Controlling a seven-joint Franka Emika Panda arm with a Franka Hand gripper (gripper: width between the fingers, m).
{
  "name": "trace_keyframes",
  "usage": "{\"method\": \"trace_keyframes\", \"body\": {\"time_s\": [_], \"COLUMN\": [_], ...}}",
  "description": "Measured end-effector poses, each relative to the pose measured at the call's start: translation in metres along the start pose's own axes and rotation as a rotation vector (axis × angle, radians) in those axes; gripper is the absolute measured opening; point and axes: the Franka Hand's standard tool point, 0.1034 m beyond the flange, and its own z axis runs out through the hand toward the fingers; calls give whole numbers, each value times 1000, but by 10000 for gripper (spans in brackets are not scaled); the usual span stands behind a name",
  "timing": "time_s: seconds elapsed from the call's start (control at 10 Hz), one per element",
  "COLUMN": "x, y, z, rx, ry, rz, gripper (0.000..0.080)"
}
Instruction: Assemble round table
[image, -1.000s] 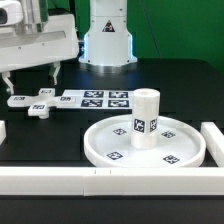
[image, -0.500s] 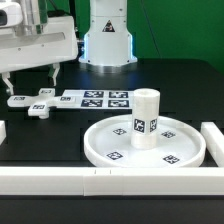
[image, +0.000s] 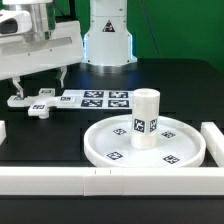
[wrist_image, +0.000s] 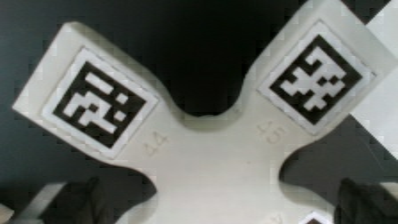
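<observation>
The cross-shaped piece lies flat on the black table at the exterior view's left. It fills the wrist view, with two tagged arms showing. My gripper hangs open just above it, one finger on each side, and holds nothing. In the wrist view the gripper has its dark fingertips at either side of the piece's middle. The large rimmed round disc lies at the front right. The short thick cylinder stands upright on its centre.
The marker board lies just right of the cross-shaped piece. White border blocks run along the front, the right and the left edge. The robot base stands at the back.
My gripper has moved down and slightly to the exterior view's right, closer over the cross-shaped piece. The parts have not moved.
</observation>
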Motion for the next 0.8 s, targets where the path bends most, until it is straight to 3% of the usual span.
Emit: {"method": "trace_keyframes", "body": {"time_s": [0.8], "x": [4], "y": [-6], "z": [7], "rx": [12], "ry": [-2], "rz": [-32], "gripper": [649]}}
